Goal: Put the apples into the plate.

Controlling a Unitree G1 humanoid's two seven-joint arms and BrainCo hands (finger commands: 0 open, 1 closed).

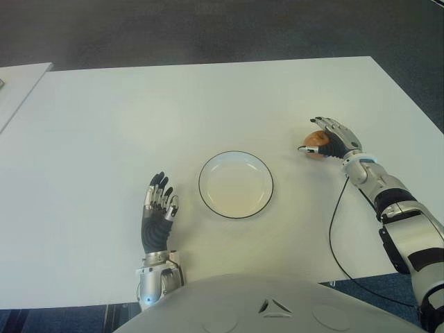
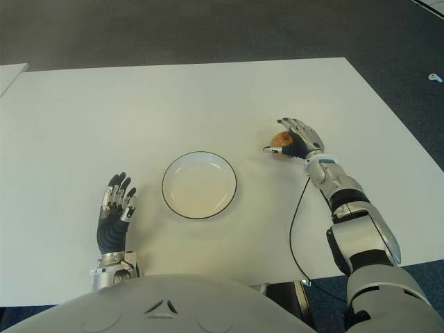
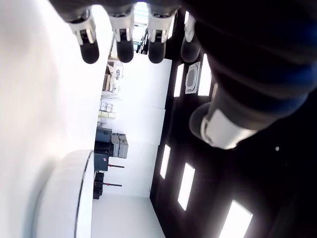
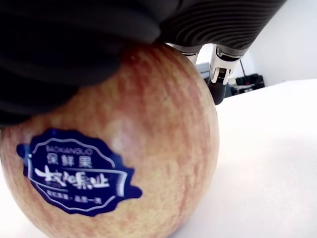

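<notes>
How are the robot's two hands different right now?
The right hand is open around an apple, while the left hand holds nothing. The right hand's fingers are nearly straight beside the fruit; the left hand's fingers are straight. The right hand is to the right of the plate, the left hand to its left. Both are over the white table.

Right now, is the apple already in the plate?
No, the apple sits on the table under the right hand, beside the empty plate.
</notes>
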